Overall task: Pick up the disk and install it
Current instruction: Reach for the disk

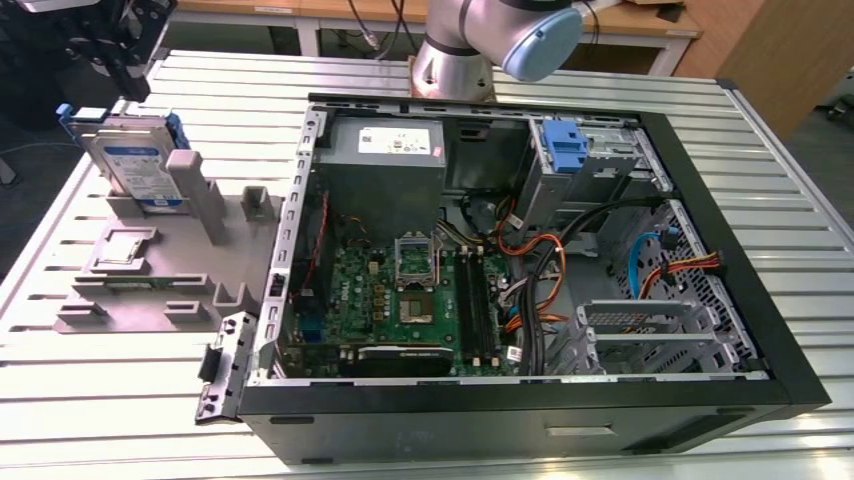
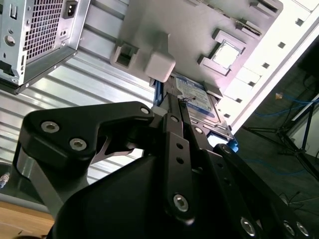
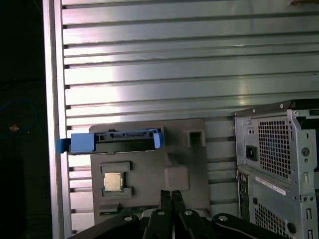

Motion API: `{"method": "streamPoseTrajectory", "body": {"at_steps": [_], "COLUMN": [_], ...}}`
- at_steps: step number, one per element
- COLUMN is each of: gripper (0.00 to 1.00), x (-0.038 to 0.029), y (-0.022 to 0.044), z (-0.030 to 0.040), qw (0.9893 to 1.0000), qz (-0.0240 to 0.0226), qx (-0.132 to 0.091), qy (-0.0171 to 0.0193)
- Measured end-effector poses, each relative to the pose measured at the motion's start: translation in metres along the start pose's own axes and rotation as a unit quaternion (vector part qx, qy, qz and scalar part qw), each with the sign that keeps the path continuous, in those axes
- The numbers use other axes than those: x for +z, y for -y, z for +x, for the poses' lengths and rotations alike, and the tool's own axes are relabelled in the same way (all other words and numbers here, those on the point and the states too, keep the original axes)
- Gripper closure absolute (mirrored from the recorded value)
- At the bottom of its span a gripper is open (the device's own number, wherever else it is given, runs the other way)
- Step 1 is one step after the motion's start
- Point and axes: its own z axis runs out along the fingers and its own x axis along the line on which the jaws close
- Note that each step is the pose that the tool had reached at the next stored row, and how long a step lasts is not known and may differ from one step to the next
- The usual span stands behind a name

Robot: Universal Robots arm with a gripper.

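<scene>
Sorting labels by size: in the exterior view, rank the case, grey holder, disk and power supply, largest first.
1. Case
2. Grey holder
3. Power supply and disk look about alike, so not ranked.

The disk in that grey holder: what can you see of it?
The disk is a flat silver rectangle with a white-and-blue label, framed in blue plastic. It stands on edge, slightly tilted, slotted into a grey holder on the ribbed metal table, to the exterior view's left of the open computer case. Only the holder touches it; the end effector is apart from it.
</scene>
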Motion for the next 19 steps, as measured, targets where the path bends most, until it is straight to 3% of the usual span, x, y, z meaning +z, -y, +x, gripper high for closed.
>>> {"method": "streamPoseTrajectory", "body": {"at_steps": [19], "gripper": [0.85], "x": [0.0002], "y": [0.0007], "z": [0.0082], "qw": [1.0000], "qz": [-0.0001], "qx": [0.000], "qy": [-0.0001]}}
